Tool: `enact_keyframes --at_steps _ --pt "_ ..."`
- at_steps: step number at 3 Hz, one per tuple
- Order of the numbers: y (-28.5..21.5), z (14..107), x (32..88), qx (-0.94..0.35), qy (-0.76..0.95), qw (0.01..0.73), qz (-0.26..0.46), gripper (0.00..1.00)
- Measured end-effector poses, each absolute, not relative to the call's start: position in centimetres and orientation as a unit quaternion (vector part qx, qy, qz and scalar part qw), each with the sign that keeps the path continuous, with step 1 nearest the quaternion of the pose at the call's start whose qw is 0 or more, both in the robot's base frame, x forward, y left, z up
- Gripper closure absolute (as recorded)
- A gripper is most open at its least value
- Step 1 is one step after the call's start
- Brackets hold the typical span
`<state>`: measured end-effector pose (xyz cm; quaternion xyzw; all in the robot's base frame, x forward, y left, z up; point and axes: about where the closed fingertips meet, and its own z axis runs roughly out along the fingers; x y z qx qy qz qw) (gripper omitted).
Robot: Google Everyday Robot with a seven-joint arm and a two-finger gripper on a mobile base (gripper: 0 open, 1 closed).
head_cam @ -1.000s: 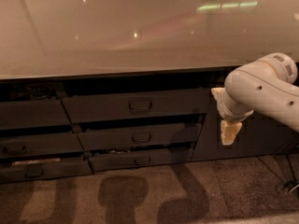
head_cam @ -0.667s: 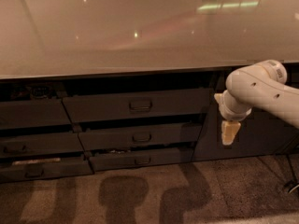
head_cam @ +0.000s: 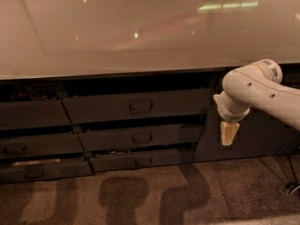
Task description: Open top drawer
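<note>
A big shiny worktop [head_cam: 117, 32] fills the upper half of the view. Under it sits the top drawer [head_cam: 103, 108], long from side to side, with a dark gap above it. Two smaller drawers, the middle drawer [head_cam: 108, 139] and the bottom drawer [head_cam: 117, 162], lie below it. The white arm [head_cam: 262, 90] comes in from the right. Its tool [head_cam: 228, 134] points down, in front of a dark cabinet door [head_cam: 262, 135], just past the top drawer's right end and a bit lower. One cannot tell if the tool is spread or pressed together. It holds nothing. The little handle [head_cam: 140, 106] is in the drawer's middle, well to the left of the tool and a bit higher. So the tool likely must go left and up. The floor [head_cam: 243, 191] in front gives room to pull.
</note>
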<state>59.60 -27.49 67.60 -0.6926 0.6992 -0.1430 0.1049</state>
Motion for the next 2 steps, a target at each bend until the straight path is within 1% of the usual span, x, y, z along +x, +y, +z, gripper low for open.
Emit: enact_keyframes --at_steps 1,2 --pt "-23.6 66.2 59.9 -0.717 0.675 0.067 -0.159 0.00" --pt "-16.4 64.0 59.1 -0.765 0.616 0.027 -0.187 0.00"
